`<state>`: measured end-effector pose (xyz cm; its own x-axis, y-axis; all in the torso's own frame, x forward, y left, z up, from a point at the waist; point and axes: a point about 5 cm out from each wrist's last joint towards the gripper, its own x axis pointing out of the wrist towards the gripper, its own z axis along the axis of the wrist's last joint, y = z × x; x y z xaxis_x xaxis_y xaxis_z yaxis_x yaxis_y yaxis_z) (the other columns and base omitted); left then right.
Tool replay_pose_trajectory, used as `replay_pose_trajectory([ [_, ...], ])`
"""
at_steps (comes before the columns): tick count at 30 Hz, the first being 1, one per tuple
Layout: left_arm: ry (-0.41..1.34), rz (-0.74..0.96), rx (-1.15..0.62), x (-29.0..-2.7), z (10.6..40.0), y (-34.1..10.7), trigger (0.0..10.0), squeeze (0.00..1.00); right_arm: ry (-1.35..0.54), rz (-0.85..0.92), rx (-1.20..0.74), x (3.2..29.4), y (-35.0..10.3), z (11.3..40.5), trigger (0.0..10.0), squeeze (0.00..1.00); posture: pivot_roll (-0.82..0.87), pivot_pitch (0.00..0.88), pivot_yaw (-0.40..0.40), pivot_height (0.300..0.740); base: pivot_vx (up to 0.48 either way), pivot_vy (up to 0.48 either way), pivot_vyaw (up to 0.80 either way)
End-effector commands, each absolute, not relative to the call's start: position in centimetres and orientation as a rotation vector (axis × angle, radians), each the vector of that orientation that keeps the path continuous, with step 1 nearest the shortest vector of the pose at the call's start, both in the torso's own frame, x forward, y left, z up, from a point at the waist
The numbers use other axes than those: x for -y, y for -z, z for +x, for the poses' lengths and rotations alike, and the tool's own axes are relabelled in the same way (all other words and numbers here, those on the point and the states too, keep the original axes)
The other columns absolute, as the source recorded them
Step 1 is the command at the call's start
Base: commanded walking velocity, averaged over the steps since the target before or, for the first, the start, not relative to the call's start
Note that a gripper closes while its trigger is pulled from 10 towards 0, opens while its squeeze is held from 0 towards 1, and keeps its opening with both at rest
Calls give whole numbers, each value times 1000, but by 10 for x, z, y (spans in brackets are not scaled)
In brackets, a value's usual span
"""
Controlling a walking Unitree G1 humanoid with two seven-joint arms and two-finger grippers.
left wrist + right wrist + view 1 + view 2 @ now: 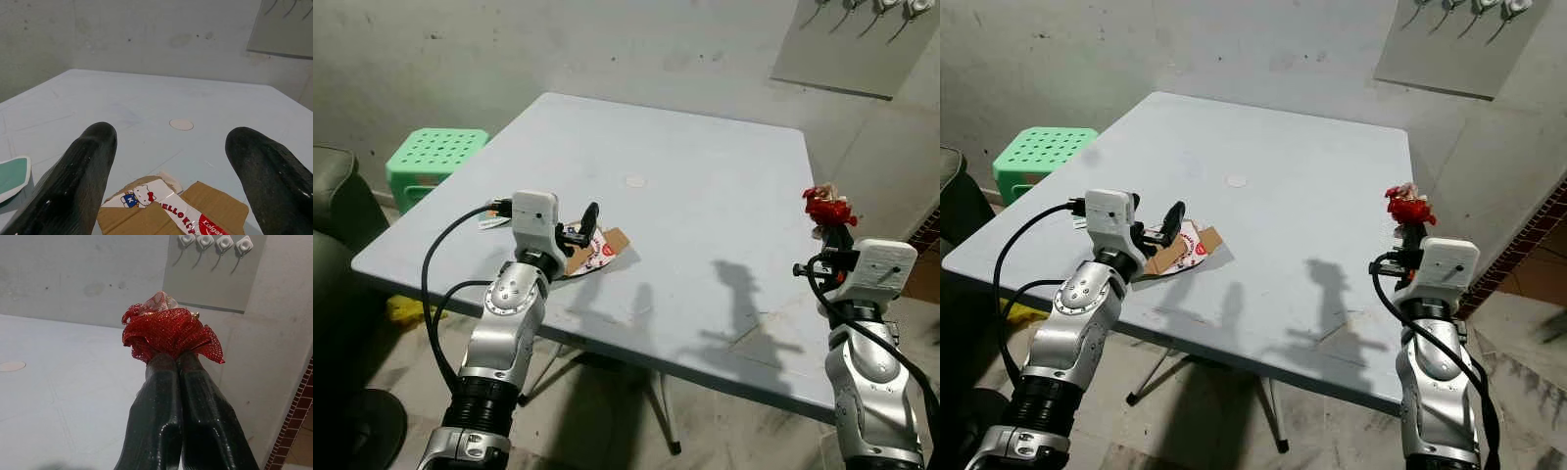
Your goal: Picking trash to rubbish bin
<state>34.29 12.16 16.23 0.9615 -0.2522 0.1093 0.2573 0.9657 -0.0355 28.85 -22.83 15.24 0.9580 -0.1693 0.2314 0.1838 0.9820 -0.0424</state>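
Note:
A flattened cardboard toothpaste carton (pixel 595 251) with cartoon print lies on the pale blue table (pixel 685 206) near its front left edge. My left gripper (pixel 582 230) hovers just over it, fingers (pixel 83 171) spread open on either side of the carton (pixel 171 208). At the table's right edge my right gripper (pixel 832 223) is raised and shut on a crumpled red mesh wrapper (pixel 827 206), which bunches out above the closed fingertips (pixel 173 360). A small round white disc (pixel 634 181) rests mid-table.
A green plastic stool (pixel 431 162) stands left of the table, with a dark seat (pixel 337 206) nearer me. A grey board with hooks (pixel 857 39) hangs on the wall at the back right. Brick edging (pixel 928 230) shows at the far right.

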Motion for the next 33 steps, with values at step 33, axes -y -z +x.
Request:
replay_pose_trajectory([
  [33, 263, -65, 99, -118, 349, -169, 10000, 0, 205, -81, 183, 236, -149, 286, 10000, 0, -80, 9, -34, 740, 0, 233, -224],
])
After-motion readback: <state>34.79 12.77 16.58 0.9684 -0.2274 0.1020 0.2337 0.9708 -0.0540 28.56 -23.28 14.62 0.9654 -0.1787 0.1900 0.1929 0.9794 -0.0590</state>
